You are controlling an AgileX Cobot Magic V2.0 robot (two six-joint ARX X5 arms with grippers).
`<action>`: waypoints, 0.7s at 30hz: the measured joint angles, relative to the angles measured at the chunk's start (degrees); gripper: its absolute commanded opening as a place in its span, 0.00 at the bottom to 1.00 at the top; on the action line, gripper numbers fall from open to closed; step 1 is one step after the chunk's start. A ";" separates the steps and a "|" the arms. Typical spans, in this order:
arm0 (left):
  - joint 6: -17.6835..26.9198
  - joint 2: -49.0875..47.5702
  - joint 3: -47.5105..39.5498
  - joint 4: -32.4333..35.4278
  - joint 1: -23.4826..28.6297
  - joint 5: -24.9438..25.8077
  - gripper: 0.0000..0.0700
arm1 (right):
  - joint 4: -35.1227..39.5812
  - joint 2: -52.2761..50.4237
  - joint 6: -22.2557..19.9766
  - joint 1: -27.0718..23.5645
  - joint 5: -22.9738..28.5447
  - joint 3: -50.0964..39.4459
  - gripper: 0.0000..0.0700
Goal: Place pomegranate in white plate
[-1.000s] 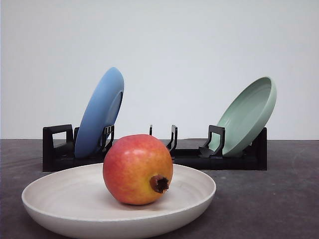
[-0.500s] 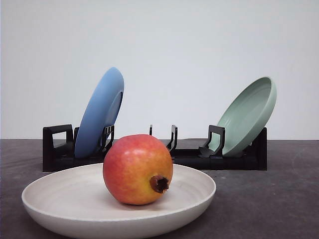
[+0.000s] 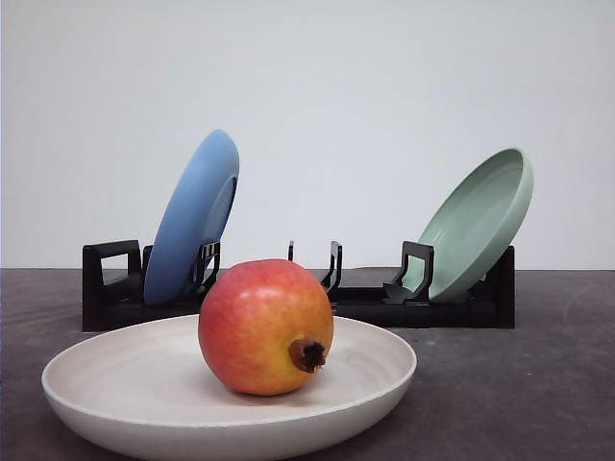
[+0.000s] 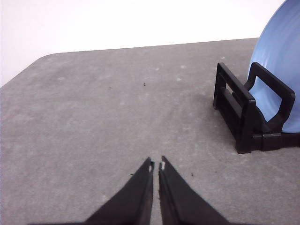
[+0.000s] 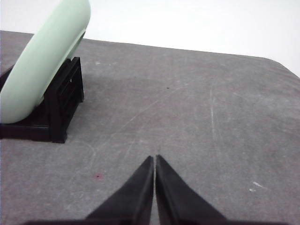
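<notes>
The pomegranate (image 3: 266,327), red blending to yellow-orange with its dark crown stub facing front right, rests inside the white plate (image 3: 115,399) at the table's near edge in the front view. No gripper touches it. My left gripper (image 4: 156,165) is shut with nothing between its fingers, hovering over bare grey table beside the rack's left end. Shut and holding nothing as well, my right gripper (image 5: 154,159) hangs above bare table off the rack's right end.
A black dish rack (image 3: 370,303) stands behind the white plate. A blue plate (image 3: 192,219) leans in its left slot and a pale green plate (image 3: 478,223) in its right slot. The blue plate (image 4: 281,65) and the green plate (image 5: 42,65) show in the wrist views.
</notes>
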 measured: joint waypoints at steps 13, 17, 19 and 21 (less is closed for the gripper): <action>0.00 0.00 0.00 0.00 0.00 0.00 0.00 | 0.00 0.00 0.00 0.00 0.00 0.00 0.00; 0.00 -0.02 0.00 0.00 0.00 0.00 0.00 | 0.00 0.00 0.00 0.00 0.00 0.00 0.00; 0.00 0.00 0.00 0.00 0.00 0.00 0.00 | 0.00 0.00 0.00 0.00 0.00 0.00 0.00; 0.00 -0.02 0.00 0.00 0.00 0.00 0.00 | 0.00 0.00 0.00 0.00 0.00 0.00 0.00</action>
